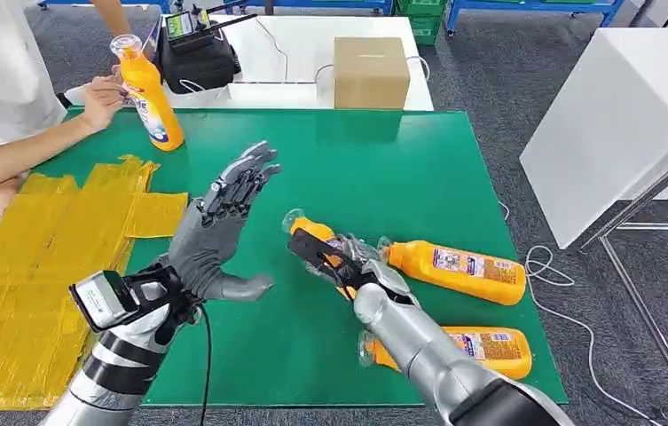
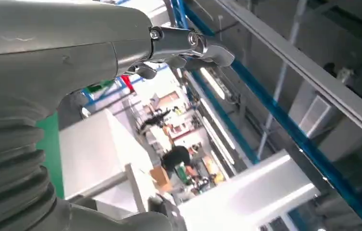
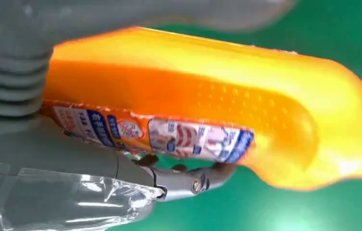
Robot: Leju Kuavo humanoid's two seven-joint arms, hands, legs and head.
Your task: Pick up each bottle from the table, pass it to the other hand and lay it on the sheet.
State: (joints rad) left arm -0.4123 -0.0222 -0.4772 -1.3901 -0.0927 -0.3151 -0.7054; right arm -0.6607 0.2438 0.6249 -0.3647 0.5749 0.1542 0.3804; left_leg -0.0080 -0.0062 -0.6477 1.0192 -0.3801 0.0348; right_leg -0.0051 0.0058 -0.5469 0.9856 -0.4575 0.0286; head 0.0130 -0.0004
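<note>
Bottle (image 1: 310, 231): orange, clamped in right hand (image 1: 352, 271), near centre of green mat (image 1: 383, 160), cap end pointing far-left toward left hand (image 1: 219, 226). Couldn't tell whether lifted fully clear of mat. In right wrist view, seen wrapped around the body with fingers across the label, neck end sticking out free.

Left hand: holding nothing, fingers apart, palm turned toward the bottle, just left of it, not touching.

Judged step: handover, right to left, grasp done, transfer not yet made.

To do it well, probably:
- Carried the bottle left until the free neck-side part sat inside the open left palm; aimed left fingers at the bare section, not over the right fingers.
- Kept the bottle roughly level and the right grip firm until left fingers were fully wrapped; released only then.
- Watched for slip: smooth plastic, glossy label, likely slick.
- Opened the right fingers wide before pulling back, so no snag or drag.
- After that, swung left to yellow sheet (image 1: 28, 266) on the left and laid it flat, low, to stop rolling.

2 more bottles lay on the mat to the right: far one (image 1: 459, 268) just beside the right hand, near one (image 1: 485, 351) partly under the right forearm. Kept the arm from nudging them.

Person at far left held a 4th bottle (image 1: 148, 93) upright on the far-left mat corner, well apart.
</note>
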